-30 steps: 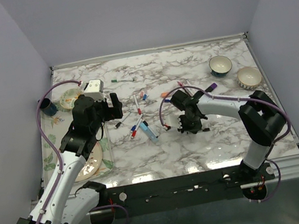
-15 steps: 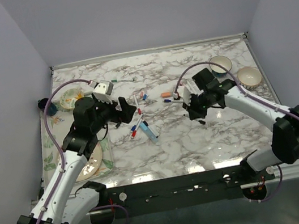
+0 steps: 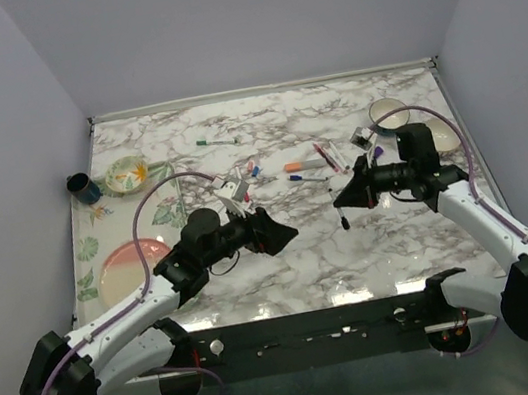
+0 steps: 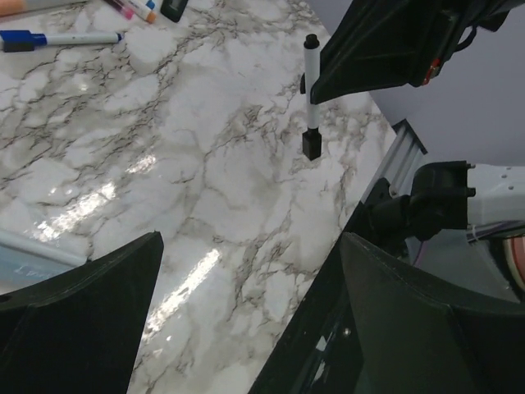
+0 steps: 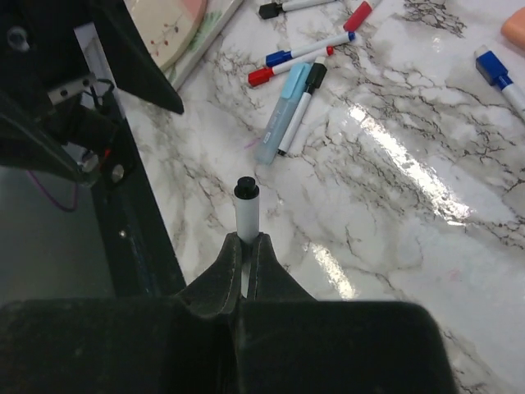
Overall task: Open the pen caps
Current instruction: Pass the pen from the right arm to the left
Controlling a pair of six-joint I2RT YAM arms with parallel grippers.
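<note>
Now my right claw pinches a white pen, black cap lowest. My left claw gapes near it.

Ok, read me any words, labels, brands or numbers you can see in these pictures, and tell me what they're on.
None legible. The white pen in the right gripper shows no print; any markings on the loose pens are too small to read.

The right pincer hides the middle of its pen, and from the top the far pens are too small to make out well.
</note>
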